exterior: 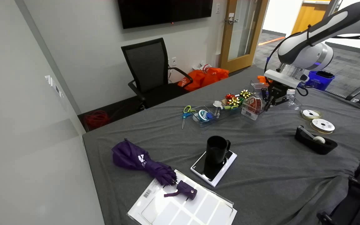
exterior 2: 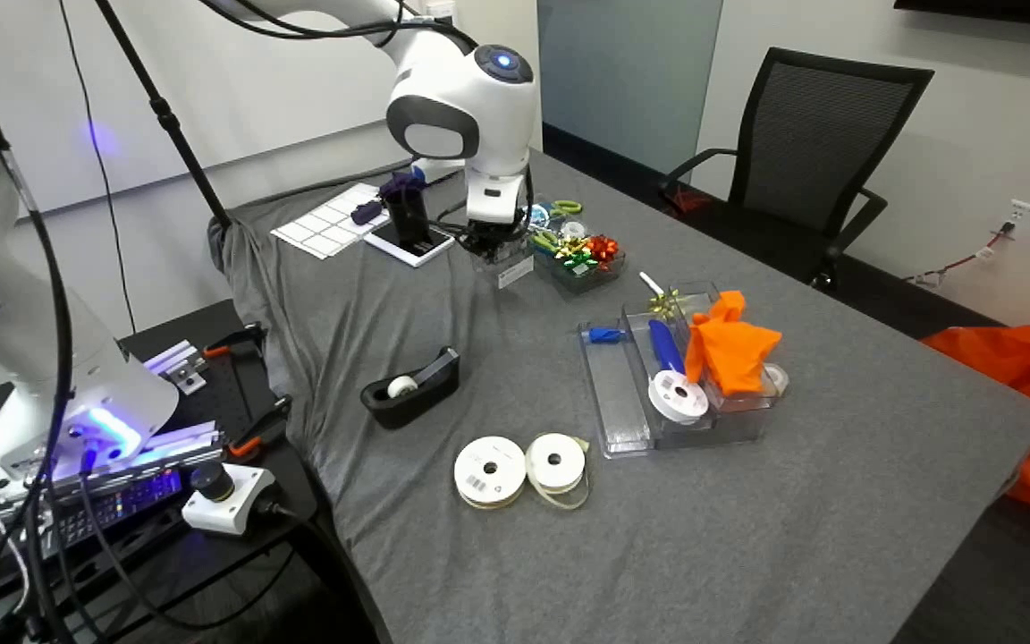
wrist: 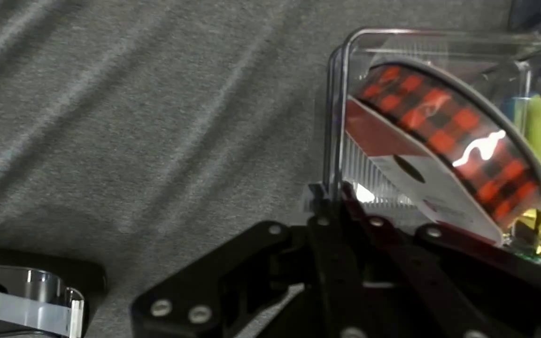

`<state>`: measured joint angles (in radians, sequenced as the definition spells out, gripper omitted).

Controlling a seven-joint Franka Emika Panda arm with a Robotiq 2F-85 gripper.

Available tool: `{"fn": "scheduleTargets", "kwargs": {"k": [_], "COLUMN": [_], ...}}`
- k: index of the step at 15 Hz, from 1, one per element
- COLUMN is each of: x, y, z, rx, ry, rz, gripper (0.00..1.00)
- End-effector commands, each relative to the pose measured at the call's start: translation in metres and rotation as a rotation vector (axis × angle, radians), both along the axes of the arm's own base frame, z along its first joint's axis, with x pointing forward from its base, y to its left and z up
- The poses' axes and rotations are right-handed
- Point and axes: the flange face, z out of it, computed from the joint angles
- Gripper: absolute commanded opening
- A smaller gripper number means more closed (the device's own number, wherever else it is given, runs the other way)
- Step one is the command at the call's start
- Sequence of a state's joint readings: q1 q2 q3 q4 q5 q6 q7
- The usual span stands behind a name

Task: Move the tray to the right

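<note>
The claw (wrist: 331,193) is drawn almost together, its fingers (wrist: 328,244) pinching the wall of the clear plastic tray (wrist: 392,32), one finger outside, one inside, and there's the grip! In the tray, a spool of red-and-black checked ribbon (wrist: 444,126) leans at a slant. Both exterior views put the tray right at the claw's tips; whether its base touches the grey-draped worktop (exterior: 267,181) or hangs just clear of it, I can't tell from here.

Just beside it, a see-through bin (exterior 2: 582,281) heaped with shiny bows (exterior 2: 602,249), red, gold and green. One along, another clear container (exterior: 203,124) with a blue-and-white spool (exterior: 203,115) in it, and green-and-blue scissors (exterior: 185,115) lying next to that.

Over on the opposite side, a divided clear organiser (exterior 2: 618,394), orange cloth (exterior 2: 734,349) bundled on it, a white spool (exterior 2: 680,396) among its compartments. Near that, a pair of white-sided ribbon spools (exterior 2: 490,470) side by side, then the black tape dispenser (exterior 2: 409,391), white roll in it.

Further out: a black mug (exterior: 216,150), upright, planted on a white-framed black tablet (exterior: 212,173). And over there, a furled purple umbrella (exterior: 139,161), its handle end lying across white sheets (exterior: 167,206). Past the worktop's edge, a black mesh chair (exterior: 148,65), bright orange bags (exterior: 214,76) near it!
</note>
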<state>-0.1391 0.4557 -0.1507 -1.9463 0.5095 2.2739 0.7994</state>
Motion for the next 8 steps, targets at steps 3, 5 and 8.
{"fn": "scheduleTargets", "kwargs": {"k": [3, 5, 8], "x": [0.020, 0.023, 0.027], "y": [-0.026, -0.029, -0.032], "z": [-0.022, -0.027, -0.030], "rx": [-0.003, -0.010, -0.021], "ry": [0.018, 0.022, 0.020], "rz": [-0.147, -0.168, -0.180], "gripper": [0.02, 0.02, 0.02]}}
